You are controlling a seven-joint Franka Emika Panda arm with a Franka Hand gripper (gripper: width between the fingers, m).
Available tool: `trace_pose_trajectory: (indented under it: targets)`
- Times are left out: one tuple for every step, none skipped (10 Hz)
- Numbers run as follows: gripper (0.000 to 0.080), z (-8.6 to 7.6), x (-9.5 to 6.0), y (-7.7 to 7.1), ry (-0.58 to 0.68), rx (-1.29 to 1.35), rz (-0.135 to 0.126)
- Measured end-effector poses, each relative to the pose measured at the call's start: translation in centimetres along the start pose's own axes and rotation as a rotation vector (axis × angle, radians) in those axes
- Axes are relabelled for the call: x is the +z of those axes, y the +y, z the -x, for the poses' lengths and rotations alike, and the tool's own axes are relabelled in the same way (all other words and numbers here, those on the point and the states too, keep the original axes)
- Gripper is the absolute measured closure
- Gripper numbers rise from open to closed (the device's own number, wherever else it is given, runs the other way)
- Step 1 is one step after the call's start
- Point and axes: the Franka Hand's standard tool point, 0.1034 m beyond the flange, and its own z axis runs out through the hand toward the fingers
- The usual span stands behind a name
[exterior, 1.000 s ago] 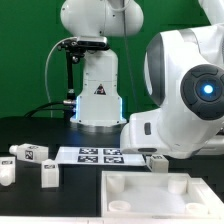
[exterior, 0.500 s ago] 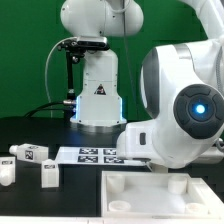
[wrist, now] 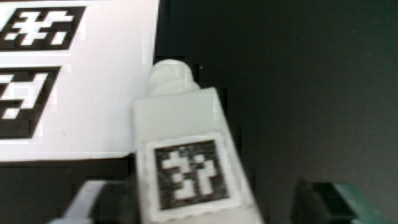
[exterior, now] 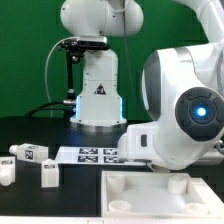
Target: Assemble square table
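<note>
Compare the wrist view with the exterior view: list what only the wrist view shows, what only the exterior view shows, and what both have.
Only the wrist view: the fingers standing apart on either side of a tagged leg that lies on the black table beside the marker board. Only the exterior view: the tabletop, three loose legs at the exterior view's left, the arm's base and the green backdrop. Both: the hand, the marker board and the black table.
</note>
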Motion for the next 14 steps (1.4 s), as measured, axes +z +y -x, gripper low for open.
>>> trace_pose_trajectory:
  targets:
    - [0.0517,0.0,0.0,0.0,0.000,0.000,0.000]
    - [0.0517,0.2,-0.3,0.0,-0.007,0.000,0.000]
    - [0.0517,0.7,-1.6,-0.1,-0.004,-0.004,-0.002]
    - [0.0517,1.2,-3.6,-0.3,0.029,-0.014,-0.007]
    - [0.0517,2.7,-6.0,-0.3,0.034,-0.056,-0.011]
    - [0.0517,3.6,-8.7,-0.3,0.066,-0.087,-0.019]
    - [0.0517,3.6,-9.8,-0.5,0.124,-0.082,-0.024]
    - [0.0515,2.8,-9.8,-0.6,0.235,-0.080,-0.031]
    - [0.0515,2.8,-9.7,-0.5,0.298,-0.077,-0.034]
    - [0.0515,2.0,-10.0,-0.5,0.396,-0.081,-0.039]
    - [0.0515,0.8,-10.1,-0.3,0.482,-0.098,-0.041]
    - [0.0515,1.1,-11.8,0.2,0.503,-0.166,0.006]
    - [0.0515,1.3,-16.2,-0.1,0.571,-0.228,0.056]
    - [0.0515,0.7,-18.7,-0.9,0.664,-0.257,0.085]
